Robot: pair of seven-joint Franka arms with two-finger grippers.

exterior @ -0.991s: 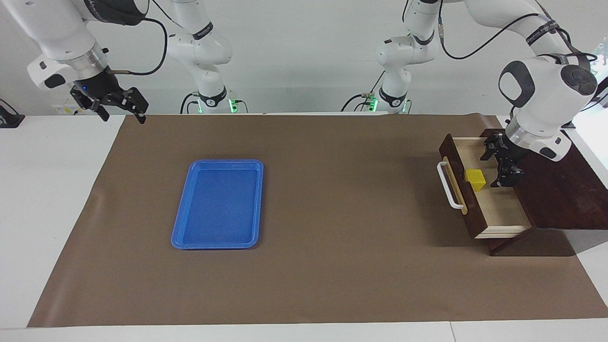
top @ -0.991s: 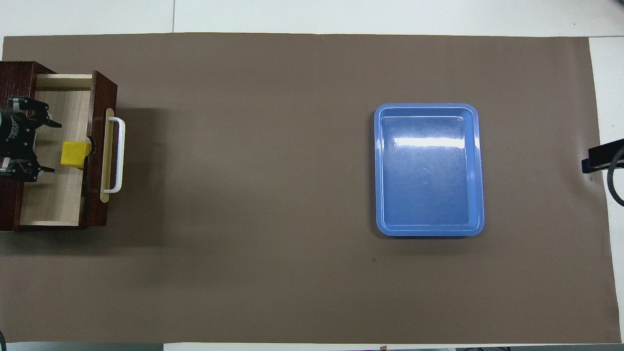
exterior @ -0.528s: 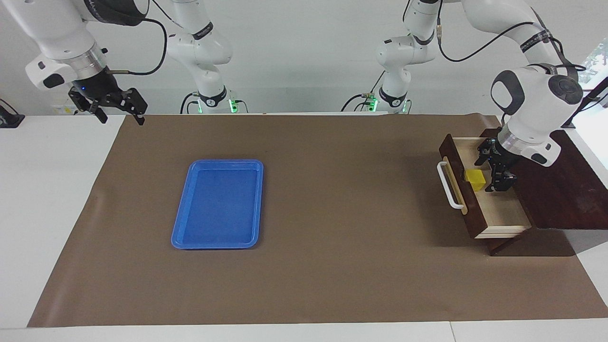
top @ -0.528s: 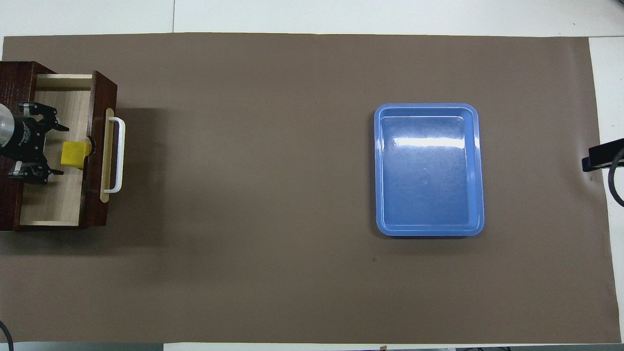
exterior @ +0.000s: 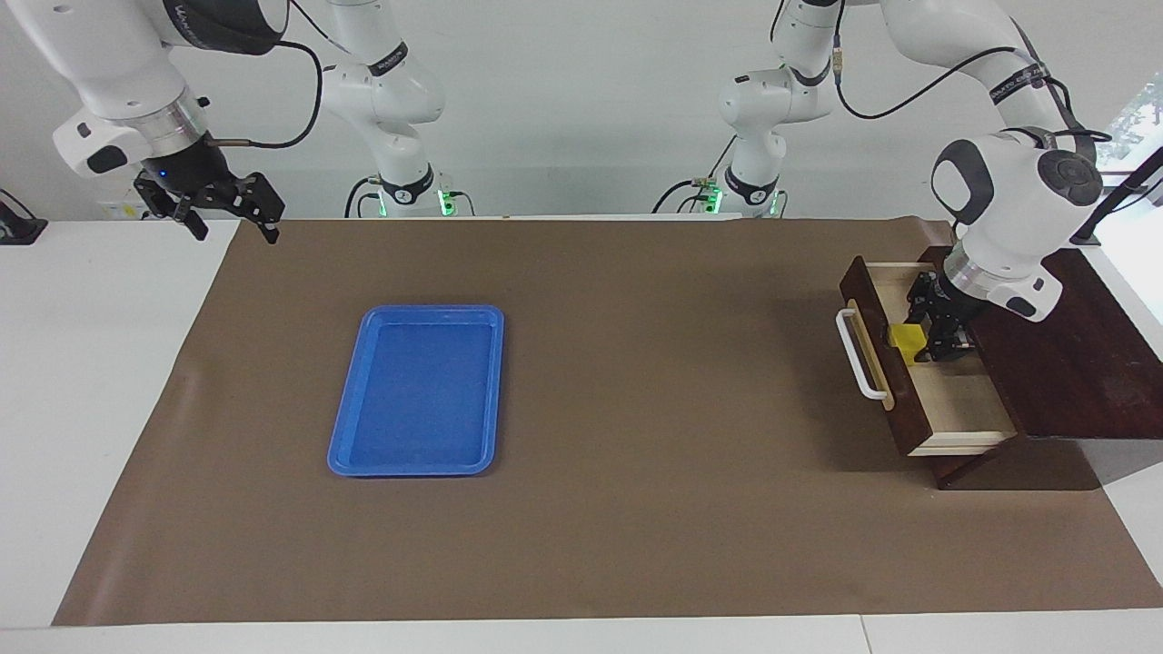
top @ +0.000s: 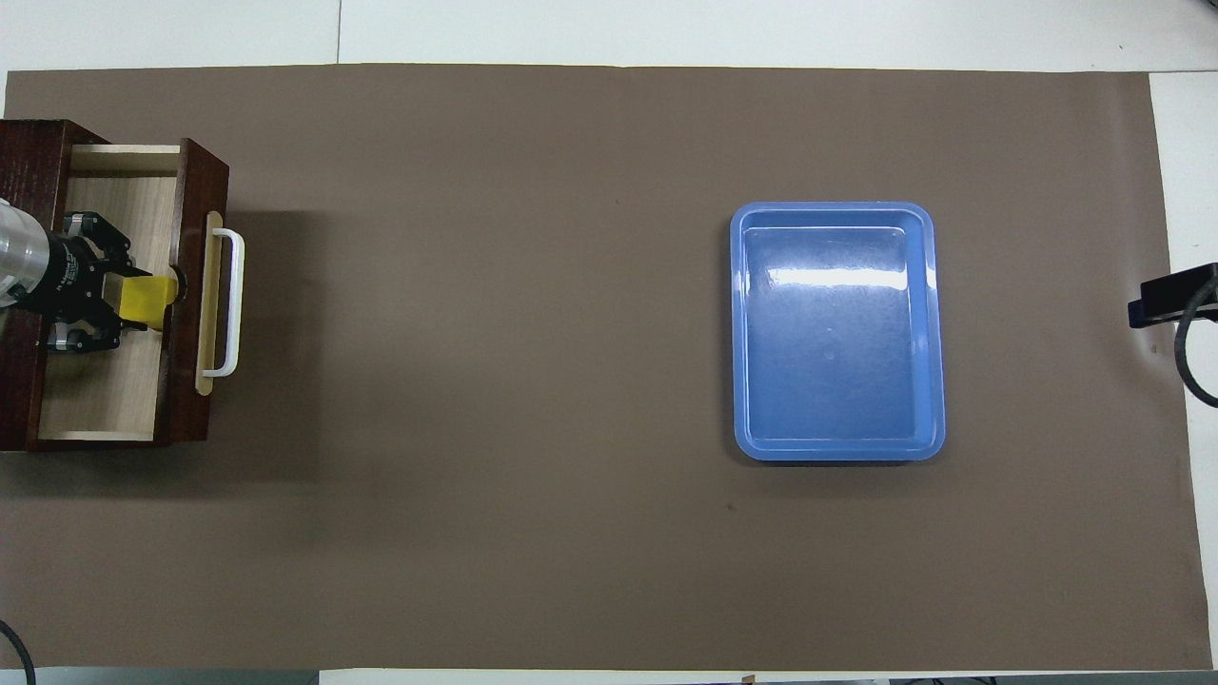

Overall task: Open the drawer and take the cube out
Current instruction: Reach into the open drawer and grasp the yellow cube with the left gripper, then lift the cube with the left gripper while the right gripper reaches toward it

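Note:
The dark wooden drawer (exterior: 965, 401) stands pulled out of its dark box (exterior: 1077, 363) at the left arm's end of the table, white handle (exterior: 860, 356) toward the tray. The yellow cube (exterior: 905, 338) rests on the drawer's pale floor just inside the front panel; it also shows in the overhead view (top: 150, 299). My left gripper (exterior: 921, 343) is down inside the drawer (top: 105, 390), its fingers closed against two sides of the cube. My right gripper (exterior: 232, 216) is open and empty, waiting in the air by the middle of the mat's edge at the right arm's end.
A flat blue tray (exterior: 354, 409) lies on the brown mat toward the right arm's end; it also shows in the overhead view (top: 745, 333). The box top stands above the mat around the drawer.
My left gripper moved inside the drawer toward the front panel, came around the cube and narrowed its fingers onto it. The cube and drawer have not moved. The right arm barely shifted.

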